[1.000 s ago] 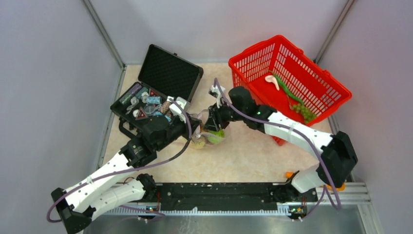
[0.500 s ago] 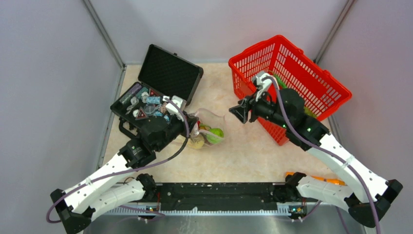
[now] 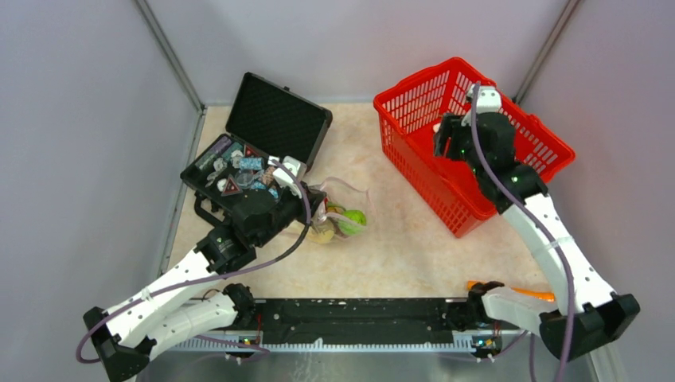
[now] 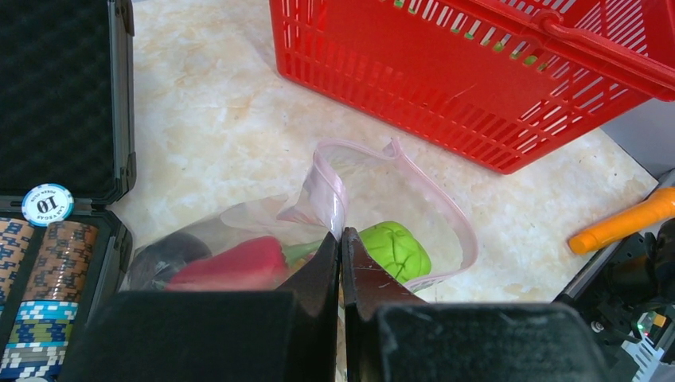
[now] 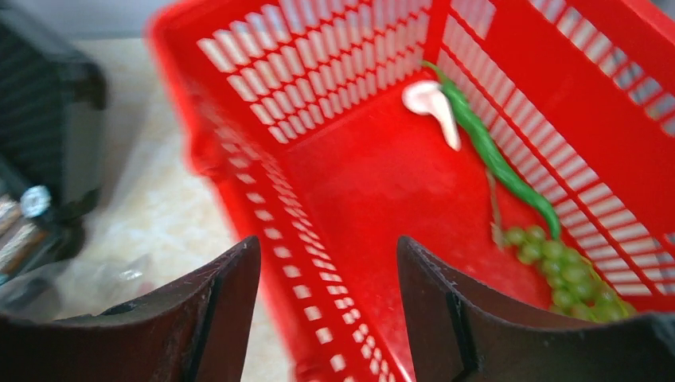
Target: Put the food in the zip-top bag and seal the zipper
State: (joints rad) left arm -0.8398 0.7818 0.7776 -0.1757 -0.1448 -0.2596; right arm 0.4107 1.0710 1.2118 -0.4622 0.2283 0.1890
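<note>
The clear zip-top bag (image 4: pixel 382 187) is held up beside the black case, its mouth open toward the basket. Its pale pink zipper (image 4: pixel 464 232) curls round the mouth. My left gripper (image 4: pixel 341 236) is shut on the bag's near mouth edge. Inside the bag lie a green fruit (image 4: pixel 396 249), a red piece (image 4: pixel 231 263) and a dark piece (image 4: pixel 163 253). My right gripper (image 5: pixel 328 243) hangs open and empty over the red basket (image 5: pixel 318 56). On the basket floor lie green grapes (image 5: pixel 565 270), a long green pod (image 5: pixel 493 155) and a pale piece (image 5: pixel 434 103).
The open black case (image 3: pixel 278 115) with chips and small items stands at the back left, close to my left gripper (image 3: pixel 316 208). The red basket (image 3: pixel 557 143) fills the back right. An orange tool (image 3: pixel 529 293) lies by the right arm's base.
My right arm has swung from the bag's mouth to the right and back, over the basket, and its jaws have widened. The left gripper and bag have stayed put.
</note>
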